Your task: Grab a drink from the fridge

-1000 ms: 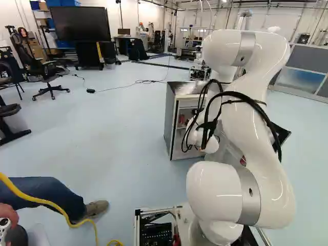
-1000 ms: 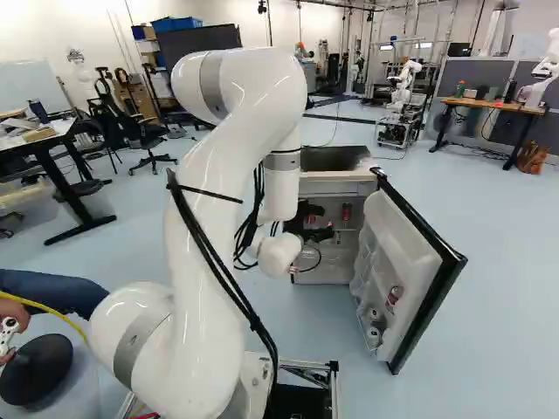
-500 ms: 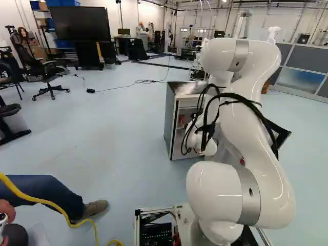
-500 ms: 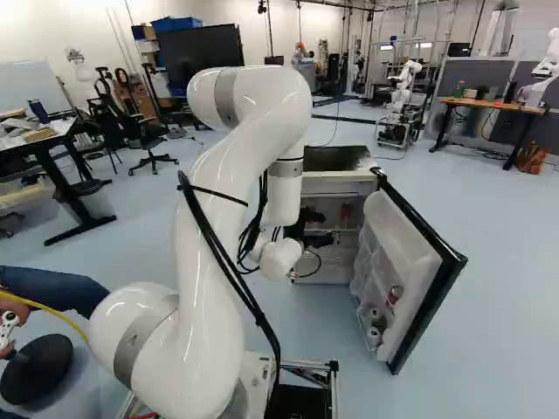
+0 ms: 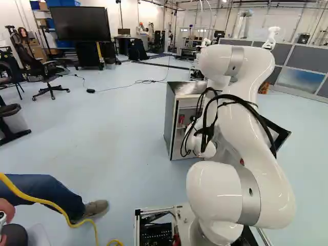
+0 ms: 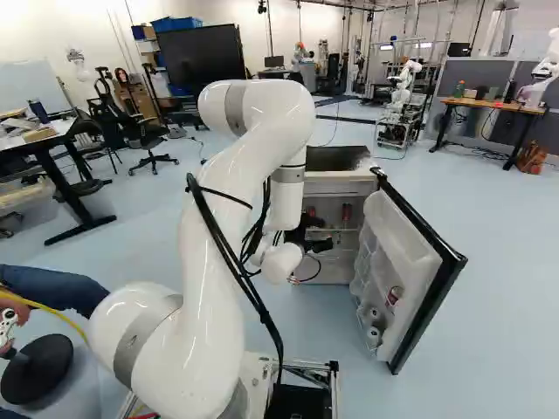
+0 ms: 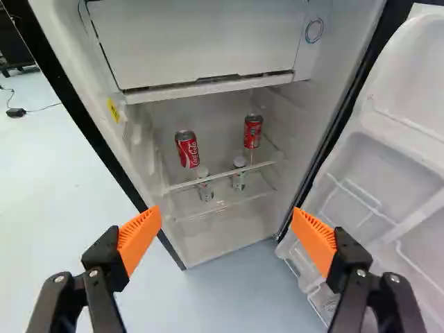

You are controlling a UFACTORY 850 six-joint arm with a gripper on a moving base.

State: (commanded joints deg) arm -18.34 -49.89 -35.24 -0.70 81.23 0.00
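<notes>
My gripper (image 6: 324,235), jaws wide apart, faced the open fridge (image 7: 312,114); two red cans (image 7: 187,150) stood on the upper shelf (image 7: 223,175).

Cans (image 7: 187,150) stand on a shelf (image 7: 220,176) in the fridge (image 7: 223,239).

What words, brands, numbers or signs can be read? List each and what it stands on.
"Coca-Cola": red soda can farther from the open fridge door.
Too small to read: other red soda can, white-topped containers below, yellow sticker inside, red-and-white can in the door.
</notes>
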